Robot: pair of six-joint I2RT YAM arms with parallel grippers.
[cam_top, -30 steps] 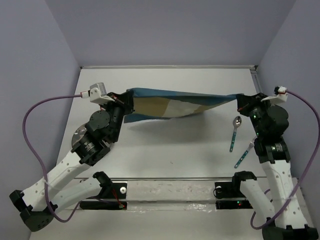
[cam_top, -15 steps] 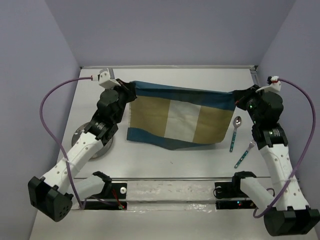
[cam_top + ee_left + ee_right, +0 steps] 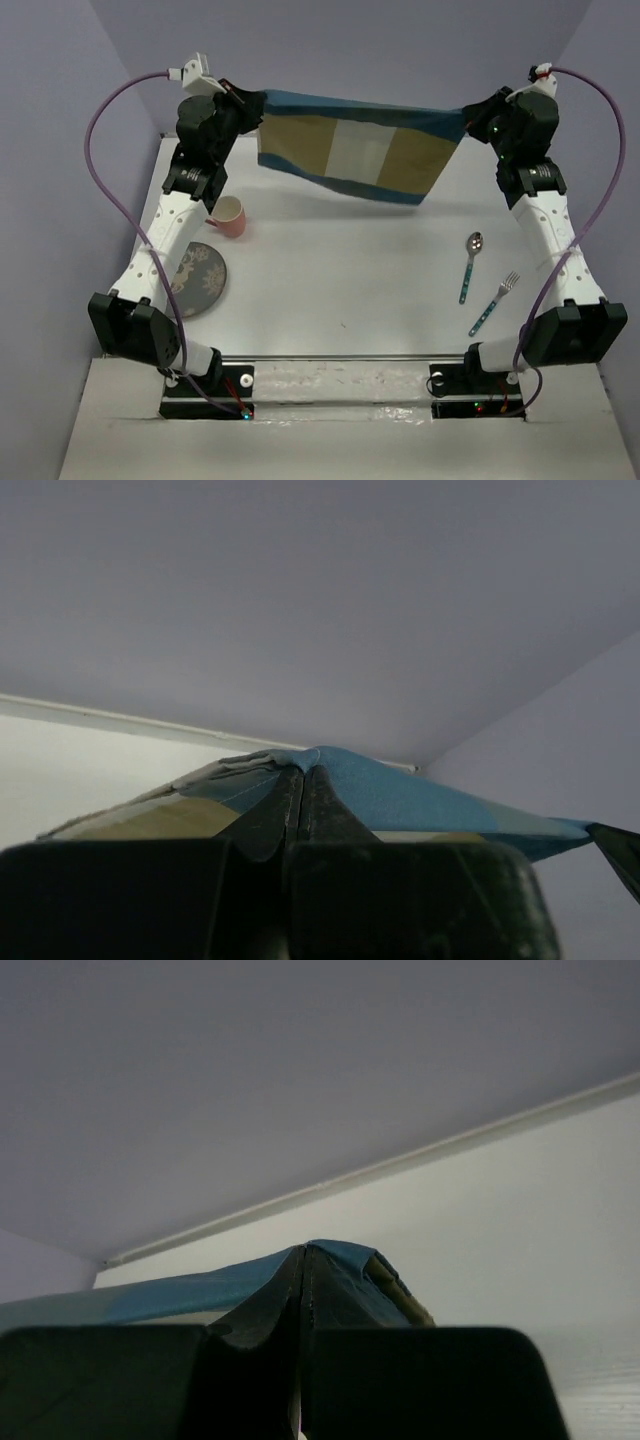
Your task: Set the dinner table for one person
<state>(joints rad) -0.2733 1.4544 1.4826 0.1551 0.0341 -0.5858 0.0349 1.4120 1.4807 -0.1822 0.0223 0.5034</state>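
Top view: holds the blue-and-tan checked placemat (image 3: 355, 150) aloft and stretched, pinched at one upper corner by the left gripper (image 3: 258, 105) and at the other by the right gripper (image 3: 468, 118). Beneath the placemat, the white dinner table (image 3: 340, 270). On it, nearer and left of the placemat, a pink cup (image 3: 229, 216) and a patterned plate (image 3: 193, 279); nearer and right, a spoon (image 3: 470, 265) and a fork (image 3: 495, 303).

Left wrist view: fingers (image 3: 265, 825) pressed tight on a blue fold of placemat.

Right wrist view: likewise clamped on the placemat's blue hem.
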